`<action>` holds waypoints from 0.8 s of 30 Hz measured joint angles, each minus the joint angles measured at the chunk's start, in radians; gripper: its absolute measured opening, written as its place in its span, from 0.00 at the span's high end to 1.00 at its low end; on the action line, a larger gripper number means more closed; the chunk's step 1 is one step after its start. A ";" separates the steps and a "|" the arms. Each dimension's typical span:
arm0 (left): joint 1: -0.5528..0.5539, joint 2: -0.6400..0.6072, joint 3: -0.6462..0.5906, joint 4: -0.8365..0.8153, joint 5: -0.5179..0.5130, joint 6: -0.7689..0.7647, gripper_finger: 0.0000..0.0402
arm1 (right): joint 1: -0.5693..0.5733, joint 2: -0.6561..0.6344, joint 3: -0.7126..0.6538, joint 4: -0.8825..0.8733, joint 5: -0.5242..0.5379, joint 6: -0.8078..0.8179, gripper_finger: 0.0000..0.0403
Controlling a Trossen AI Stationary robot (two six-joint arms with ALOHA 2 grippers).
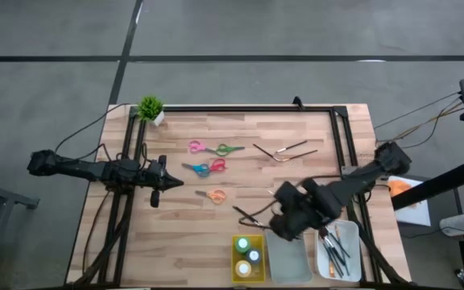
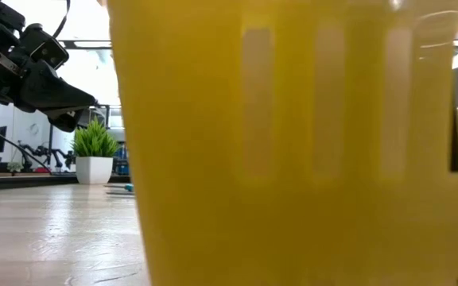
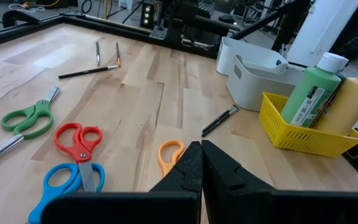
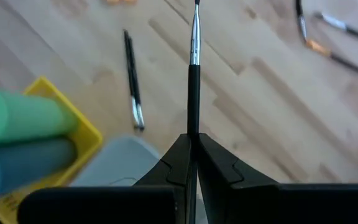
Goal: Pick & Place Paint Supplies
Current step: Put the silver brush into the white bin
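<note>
Right wrist view: brush clamped, trays just beyond.

Right gripper pinches a thin black brush by its handle end, bristles pointing out over the bench, probably so it can drop lengthwise into the white tray at the near right corner. Beside it: grey tray, yellow tray with paint bottles. Left gripper, shut and empty, waits near the left edge by the scissors.

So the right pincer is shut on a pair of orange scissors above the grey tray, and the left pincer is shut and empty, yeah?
Not scissors: the right pincer is shut on a thin black-handled paintbrush, as the right wrist view shows. It is above the grey plastic tray; the left pincer is shut and empty.
</note>
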 joint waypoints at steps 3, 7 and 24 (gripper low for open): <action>0.000 0.000 0.000 0.000 0.000 0.000 1.00 | 0.060 -0.037 -0.035 -0.019 -0.015 0.110 0.96; 0.000 0.000 0.000 0.000 0.000 0.000 1.00 | 0.136 -0.078 -0.087 -0.022 -0.054 0.272 0.96; 0.000 0.000 0.000 0.000 0.000 0.000 1.00 | 0.370 -0.092 -0.293 -0.069 -0.339 0.728 0.96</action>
